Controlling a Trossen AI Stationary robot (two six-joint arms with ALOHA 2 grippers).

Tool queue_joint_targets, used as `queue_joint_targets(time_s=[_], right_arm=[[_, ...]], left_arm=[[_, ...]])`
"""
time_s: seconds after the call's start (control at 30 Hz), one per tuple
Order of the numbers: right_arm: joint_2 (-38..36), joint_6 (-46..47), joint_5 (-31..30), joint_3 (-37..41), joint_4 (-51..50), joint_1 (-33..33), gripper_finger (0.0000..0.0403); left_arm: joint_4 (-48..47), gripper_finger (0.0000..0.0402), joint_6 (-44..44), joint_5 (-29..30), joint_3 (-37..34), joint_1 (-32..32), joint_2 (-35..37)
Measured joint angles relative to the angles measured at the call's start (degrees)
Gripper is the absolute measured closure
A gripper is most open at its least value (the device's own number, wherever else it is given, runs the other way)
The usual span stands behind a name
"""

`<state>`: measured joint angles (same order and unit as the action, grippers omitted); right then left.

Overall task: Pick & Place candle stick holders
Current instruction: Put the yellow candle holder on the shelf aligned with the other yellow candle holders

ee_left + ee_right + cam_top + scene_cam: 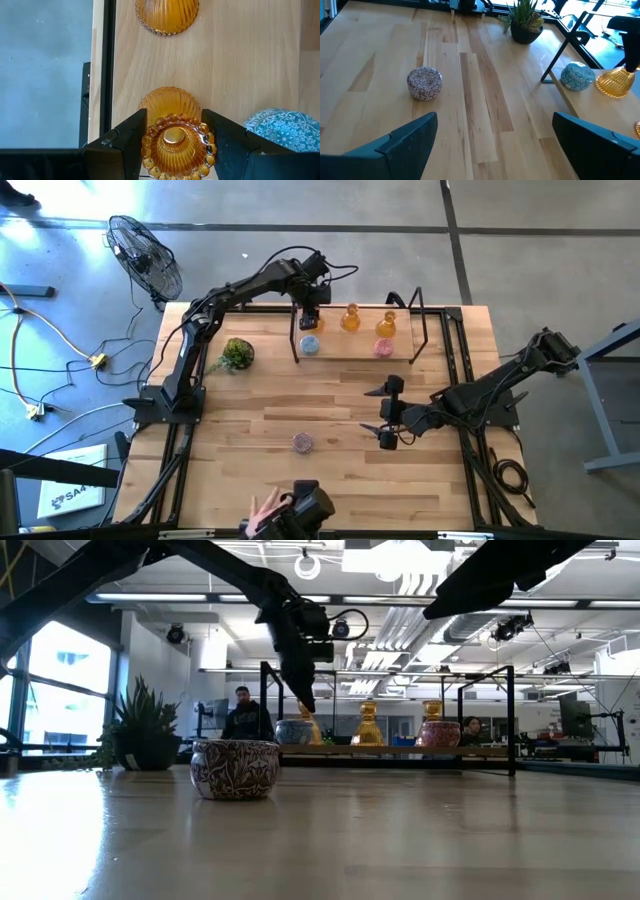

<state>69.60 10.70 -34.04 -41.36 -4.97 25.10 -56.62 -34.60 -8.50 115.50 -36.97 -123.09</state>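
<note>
On a low wooden shelf (345, 356) at the table's far side stand two amber bottle-shaped holders (350, 318) (386, 326), a pale blue round one (309, 345) and a pink round one (383, 348). My left gripper (308, 317) hangs over the shelf's left end, shut on a third amber holder (176, 147). A lilac patterned holder (302, 442) rests on its base on the table's near middle. My right gripper (388, 412) stands open above the table's right middle, with nothing between its fingers. My left gripper pinches the amber holder's scalloped top rim (148, 142) between its two fingers (125, 145), one on each side. The fingers come from above, slanting down. The holder stands upright, its wide foot (170, 102) below at the shelf board; whether the foot rests on the board, I cannot tell.
A small potted plant (237, 354) stands left of the shelf. The shelf's black metal frame (425, 315) rises at both ends. A person's hand (262, 515) shows at the table's near edge beside a dark device. A fan (145, 255) stands on the floor beyond the far left corner.
</note>
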Motion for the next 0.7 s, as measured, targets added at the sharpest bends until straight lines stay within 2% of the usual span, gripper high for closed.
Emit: queue_joint_targets(time_s=[0.47,0.6,0.7], right_arm=[[0.00,0.00,0.36,0.00,-0.32,0.02,0.0014],[0.00,0.00,0.44,0.00,-0.39,0.02,0.0013],[0.00,0.00,0.46,0.00,-0.47,0.02,0.0014]], left_arm=[[1.57,0.0222,-1.88,1.72,0.00,1.91,0.00],[2.09,0.0222,-2.20,6.99,0.00,2.21,0.00],[2.02,0.0222,-1.51,8.53,0.00,2.12,0.01]])
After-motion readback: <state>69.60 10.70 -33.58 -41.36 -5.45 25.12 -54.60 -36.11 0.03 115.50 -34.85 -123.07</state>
